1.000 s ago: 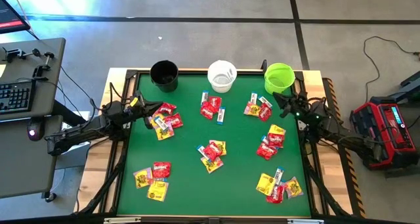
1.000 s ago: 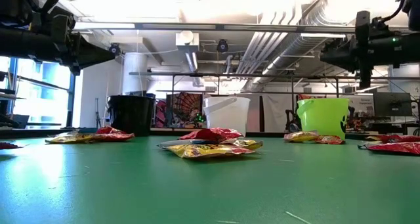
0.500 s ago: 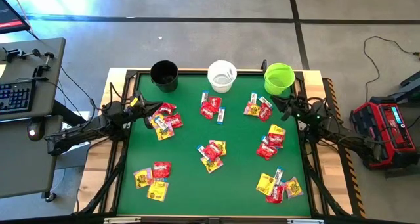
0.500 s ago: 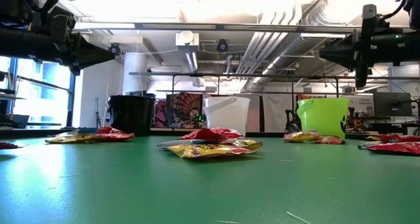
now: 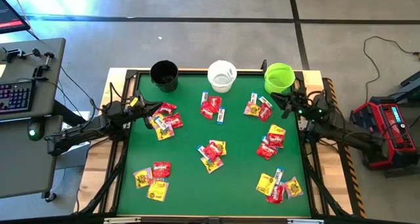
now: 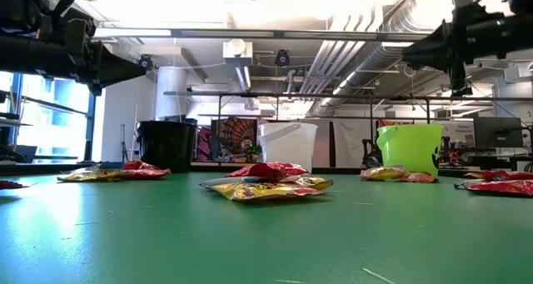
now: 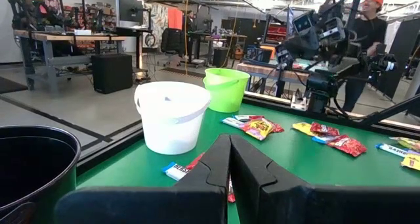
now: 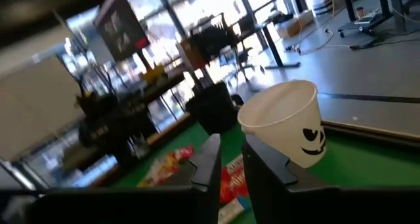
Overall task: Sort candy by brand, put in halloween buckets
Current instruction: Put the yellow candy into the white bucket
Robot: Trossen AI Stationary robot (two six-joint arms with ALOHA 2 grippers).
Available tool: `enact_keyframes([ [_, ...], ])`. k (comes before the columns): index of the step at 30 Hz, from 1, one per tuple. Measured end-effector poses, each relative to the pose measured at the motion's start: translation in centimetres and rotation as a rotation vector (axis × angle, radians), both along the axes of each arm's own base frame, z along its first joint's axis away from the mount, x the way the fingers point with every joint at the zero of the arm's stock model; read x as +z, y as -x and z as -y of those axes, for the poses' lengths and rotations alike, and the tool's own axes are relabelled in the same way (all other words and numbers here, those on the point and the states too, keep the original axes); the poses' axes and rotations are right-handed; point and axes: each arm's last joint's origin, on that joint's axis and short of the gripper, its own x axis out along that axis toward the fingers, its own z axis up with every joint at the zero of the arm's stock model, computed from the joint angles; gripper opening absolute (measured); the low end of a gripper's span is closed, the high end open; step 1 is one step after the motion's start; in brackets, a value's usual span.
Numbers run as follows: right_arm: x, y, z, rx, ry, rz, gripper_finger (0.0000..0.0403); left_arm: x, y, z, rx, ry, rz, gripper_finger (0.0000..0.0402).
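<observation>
Candy sorting on a green table (image 5: 236,184), seen at an early stage: wrapped packets lie in seven loose clusters across the felt, and none can be seen inside a pail. Three halloween buckets stand in a row along the far edge: black bucket (image 5: 164,75) at the left, white bucket (image 5: 222,75) in the middle, lime-green bucket (image 5: 279,78) at the right.

Right gripper (image 5: 278,100) is raised above the table, just beside the green bucket and over the far-right candy cluster (image 5: 258,107) of red, yellow and white-and-blue packets. Its fingers stand a narrow gap apart in the right wrist view, with nothing between them. Left gripper (image 5: 146,111) hovers over the near edge of the left cluster (image 5: 165,120), below the black bucket; its fingers are pressed together and empty in the left wrist view.

Step in hand, as judged from this layout: the right arm is between picks, carrying nothing. Next move calls for widening the fingers, descending onto a single packet in the cluster beneath without dragging its neighbours, then lifting it to the bucket assigned to that brand. Overlapping packets make a clean single pick the main difficulty. A person (image 7: 369,20) is visible in the room beyond the table.
</observation>
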Motion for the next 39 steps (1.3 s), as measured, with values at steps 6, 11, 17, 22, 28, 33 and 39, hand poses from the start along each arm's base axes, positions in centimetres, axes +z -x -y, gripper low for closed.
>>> enact_keyframes([
  [6, 2.4, -1.3, 0.5, 0.029, 0.001, -0.163, 0.0020, 0.0, 0.0, 0.0, 0.005, -0.001, 0.001, 0.0001],
  [11, 3.9, -2.9, 1.2, 0.051, -0.020, -0.291, 0.0008, 0.0, 0.0, 0.0, 0.006, -0.001, 0.002, 0.0001],
  [17, 4.4, -5.0, 2.2, 0.058, -0.063, -0.371, 0.0007, 0.1, 0.0, 0.0, 0.007, -0.003, 0.006, 0.0001],
  [22, 3.6, -6.5, 2.9, 0.070, -0.111, -0.439, 0.0007, 0.0, 0.0, 0.0, 0.008, 0.000, -0.001, 0.0001],
  [28, 2.2, -7.8, 3.4, 0.076, -0.196, -0.492, 0.0007, 0.2, 0.0, 0.0, 0.005, 0.067, 0.058, 0.0001],
  [33, 1.5, -8.4, 3.5, 0.115, -0.225, -0.522, 0.0007, 0.3, 0.0, 0.0, 0.003, 0.112, 0.081, 0.0001],
  [39, 0.7, -8.6, 3.7, 0.086, -0.231, -0.591, 0.0036, 0.3, 0.0, -0.1, 0.031, 0.119, 0.086, 0.0001],
])
